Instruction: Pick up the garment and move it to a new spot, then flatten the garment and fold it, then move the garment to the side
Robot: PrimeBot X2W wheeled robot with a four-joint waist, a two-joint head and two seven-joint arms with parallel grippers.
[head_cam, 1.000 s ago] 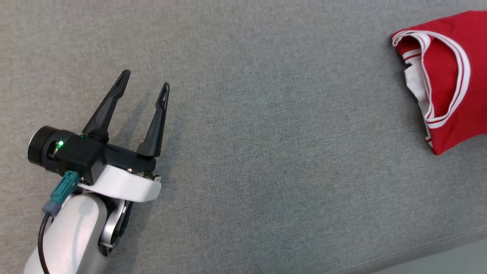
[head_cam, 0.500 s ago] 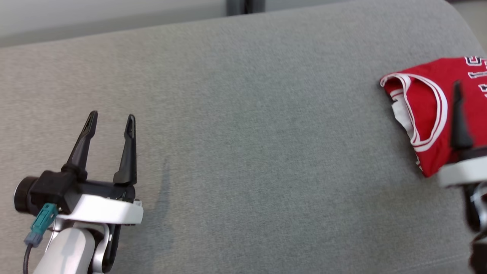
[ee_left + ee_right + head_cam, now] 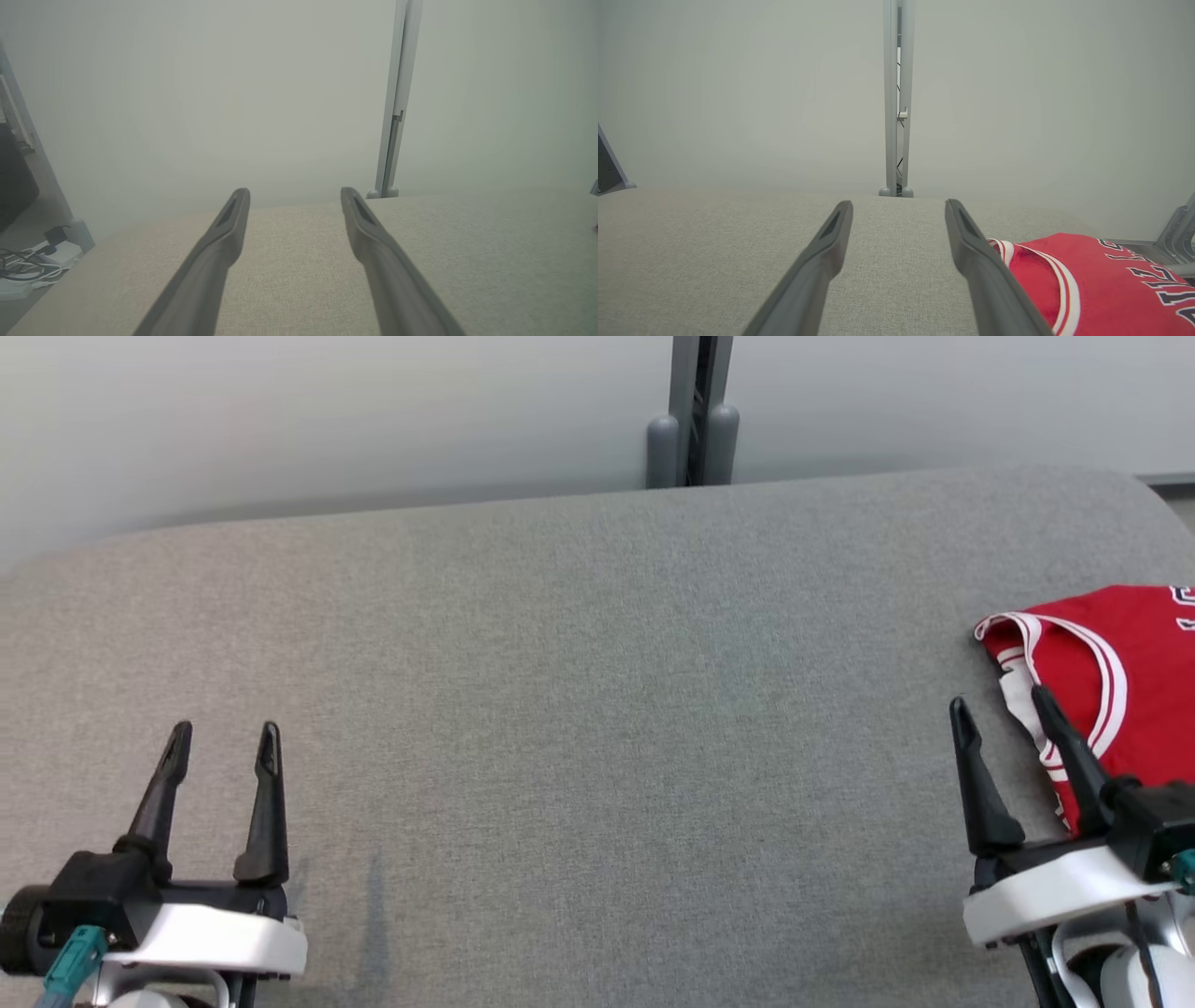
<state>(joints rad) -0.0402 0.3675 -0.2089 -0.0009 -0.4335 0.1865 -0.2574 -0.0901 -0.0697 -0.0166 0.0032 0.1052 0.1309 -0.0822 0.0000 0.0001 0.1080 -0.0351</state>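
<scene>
Left hand (image 3: 225, 730), right hand (image 3: 997, 700) spread wide, empty; garment (image 3: 1144, 653) by grey surface's (image 3: 597, 709) right edge

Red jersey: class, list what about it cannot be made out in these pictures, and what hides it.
Head view: the red jersey runs off the right edge, so its full shape is unknown; a finger of the right gripper covers part of it.
Right wrist view: its lettering is cut by the right and bottom edges.
Left wrist view: a red speck at the right edge, too small to identify.
</scene>
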